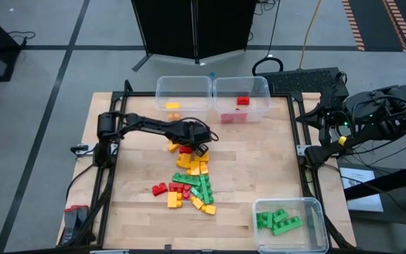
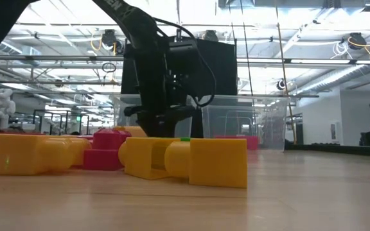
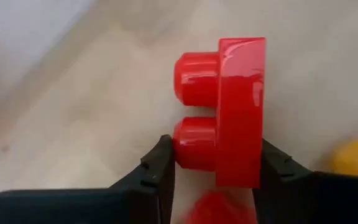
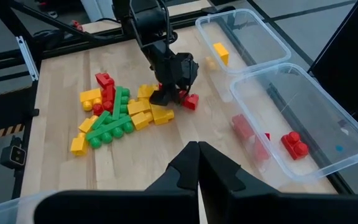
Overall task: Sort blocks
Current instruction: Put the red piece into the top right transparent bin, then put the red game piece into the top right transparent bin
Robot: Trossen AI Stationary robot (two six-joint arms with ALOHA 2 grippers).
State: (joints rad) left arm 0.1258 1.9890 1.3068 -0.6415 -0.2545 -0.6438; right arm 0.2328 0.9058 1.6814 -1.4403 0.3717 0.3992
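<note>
A red block (image 3: 238, 109) with two studs is held on its side just above the wooden table (image 1: 252, 162), at the far edge of a loose pile of red, yellow and green blocks (image 1: 189, 180). My left gripper (image 3: 216, 165) reaches down over it from the table's left, shut on it; the same gripper (image 4: 166, 96) shows in the right wrist view with the red block (image 4: 190, 101) beside it. My right gripper (image 4: 197, 155) is shut on nothing, held high beyond the table's right side. My left gripper pinches the red block between its two fingers at one end. One finger (image 3: 160, 168) sits against the tip of the end stud (image 3: 191, 146), the other (image 3: 275, 165) against the block's flat underside (image 3: 253, 155). The fingers slant steeply down from above. The block is held just off the table.
Two clear bins stand at the table's far edge: the left bin (image 1: 183, 83) holds a yellow block (image 1: 173, 106), the right bin (image 1: 259, 90) red blocks (image 1: 242, 101). A third bin (image 1: 316, 212) at the near right holds green blocks (image 1: 279, 221). Bare wood lies right of the pile.
</note>
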